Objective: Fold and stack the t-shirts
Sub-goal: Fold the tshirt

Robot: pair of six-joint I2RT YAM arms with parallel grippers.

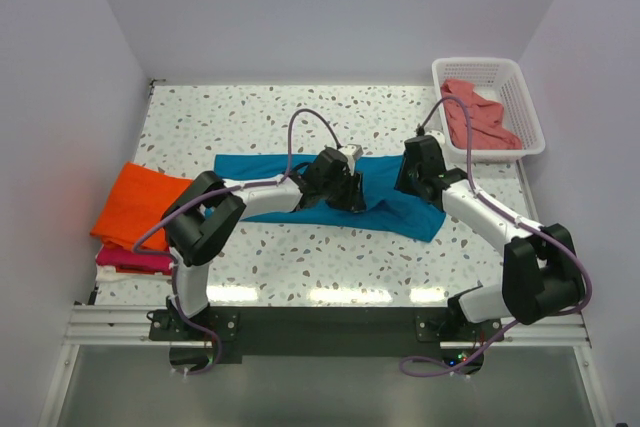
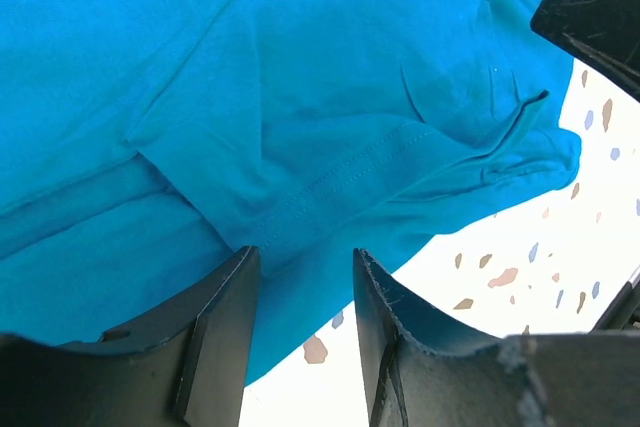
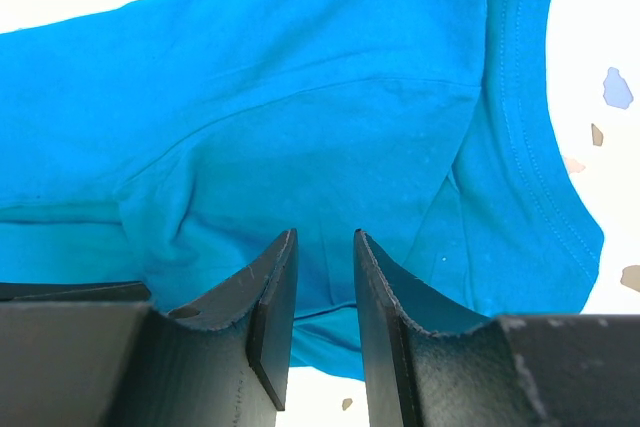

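L tool [image 2: 302,257]: nearest the lens; jaws part open, nothing clamped. Tips sit over the near hem of the teal shirt [image 2: 300,77], bare worktop [image 2: 560,277] showing thru the gap.
R tool [image 3: 325,239]: jaws narrower than L's but apart, no cloth seen pinched btwn them. Tips low over the shirt, beside the ribbed edge at its right end.
Teal shirt: spread across mid worktop, left to right, partly folded. A loose flap lies doubled under L tool, and the right end is rumpled.
Stack: orange shirt [image 1: 135,202] on magenta shirt [image 1: 130,260] at the left edge, just a small gap from the teal one.
Basket [image 1: 530,117]: far right corner, pink shirt [image 1: 480,117] inside, not folded yet.
Risk 1: L closes on the top layer only, so the flap peels away and the fold comes undone.
Risk 2: near hem lies right at L's tips; a slightly off close prob. misses cloth and scrapes worktop.
Risk 3: uneven lift btwn L and R would skew the fold and drag the rumpled end.
Risk 4: the tools are near each other mid-shirt; crossing paths could clash.
Risk 5: creases left in now would make the stack lopsided.
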